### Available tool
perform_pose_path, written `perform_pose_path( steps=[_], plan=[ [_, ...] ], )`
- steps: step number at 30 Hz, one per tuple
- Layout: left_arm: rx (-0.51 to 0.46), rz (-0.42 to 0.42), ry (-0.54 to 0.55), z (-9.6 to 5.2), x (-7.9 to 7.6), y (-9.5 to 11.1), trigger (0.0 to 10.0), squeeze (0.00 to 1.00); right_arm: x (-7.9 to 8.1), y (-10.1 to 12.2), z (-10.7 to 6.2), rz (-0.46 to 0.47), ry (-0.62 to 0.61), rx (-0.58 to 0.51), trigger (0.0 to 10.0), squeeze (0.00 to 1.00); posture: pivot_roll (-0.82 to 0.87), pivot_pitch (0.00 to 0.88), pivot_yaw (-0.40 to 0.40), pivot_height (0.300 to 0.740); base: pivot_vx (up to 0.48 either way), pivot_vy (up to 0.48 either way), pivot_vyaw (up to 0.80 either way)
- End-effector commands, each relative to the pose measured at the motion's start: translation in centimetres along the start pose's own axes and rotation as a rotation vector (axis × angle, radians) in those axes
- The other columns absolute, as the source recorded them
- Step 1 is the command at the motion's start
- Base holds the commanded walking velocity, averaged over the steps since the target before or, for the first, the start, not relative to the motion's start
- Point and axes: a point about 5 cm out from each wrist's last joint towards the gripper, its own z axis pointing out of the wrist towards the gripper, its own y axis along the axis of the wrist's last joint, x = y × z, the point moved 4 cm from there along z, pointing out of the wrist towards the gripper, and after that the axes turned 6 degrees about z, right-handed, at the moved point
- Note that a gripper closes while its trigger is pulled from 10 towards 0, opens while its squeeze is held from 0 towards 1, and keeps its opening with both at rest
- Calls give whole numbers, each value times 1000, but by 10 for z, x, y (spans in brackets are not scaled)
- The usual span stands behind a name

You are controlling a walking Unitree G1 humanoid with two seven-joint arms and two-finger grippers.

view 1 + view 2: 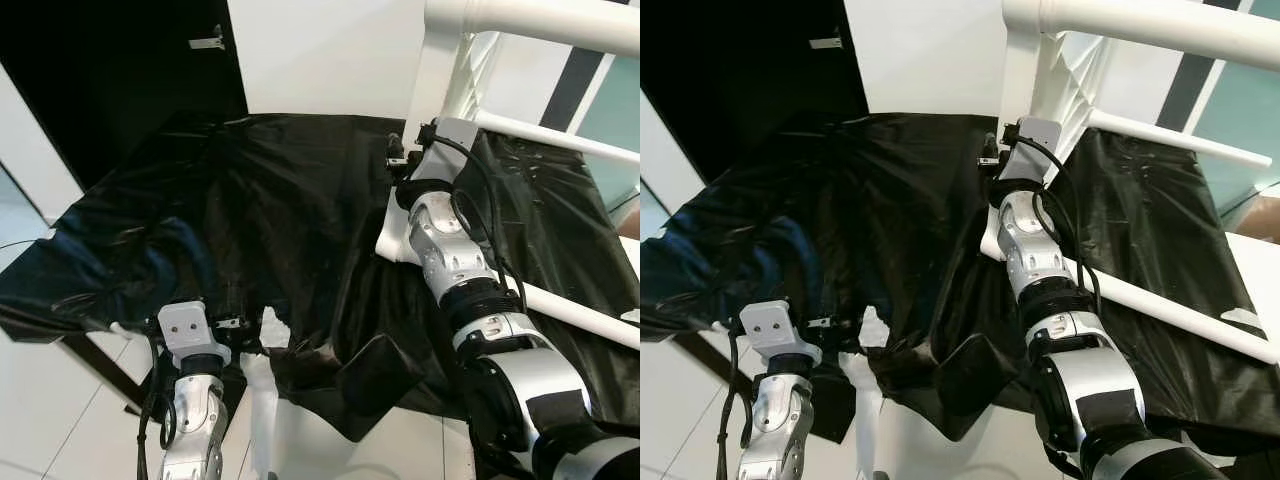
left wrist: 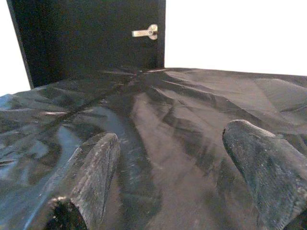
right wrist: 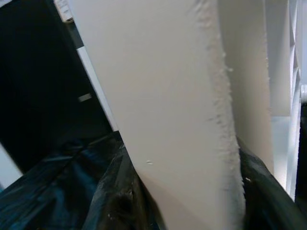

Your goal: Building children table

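A white table frame stands on a black plastic sheet point(image 1: 280, 200), with an upright leg point(image 1: 432, 90), a thick round bar point(image 1: 540, 20) on top and thinner rails point(image 1: 560, 140) running to the right. My right gripper point(image 1: 398, 160) is raised against the upright leg, which looms close in the right wrist view as a white post point(image 3: 172, 110). My left gripper point(image 1: 235, 322) hovers low at the front left over the crumpled sheet, open, with both black fingers point(image 2: 96, 163) apart and nothing between them.
A black door point(image 1: 120, 80) with a silver handle point(image 2: 146, 32) stands at the back left beside a white wall point(image 1: 320, 50). The sheet's ragged front edge point(image 1: 330, 400) hangs over a white floor point(image 1: 60, 420). A second white rail point(image 1: 580, 310) lies low on the right.
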Motion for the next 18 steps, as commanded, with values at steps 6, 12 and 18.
perform_pose_path(
  steps=[6,12,18],
  plan=[
    [15,6,-47,-2,-8,-4,10000,0,49,-58,-24,133,298,254,0,0,124,0,38,740,0,0,0],
    [23,0,-68,-6,-15,-6,10000,0,48,-71,-36,120,312,291,0,0,116,0,40,740,0,0,0],
    [29,-5,-81,-8,-19,-8,10000,0,49,-80,-47,106,286,284,0,0,103,0,44,740,0,0,0]
  ],
)
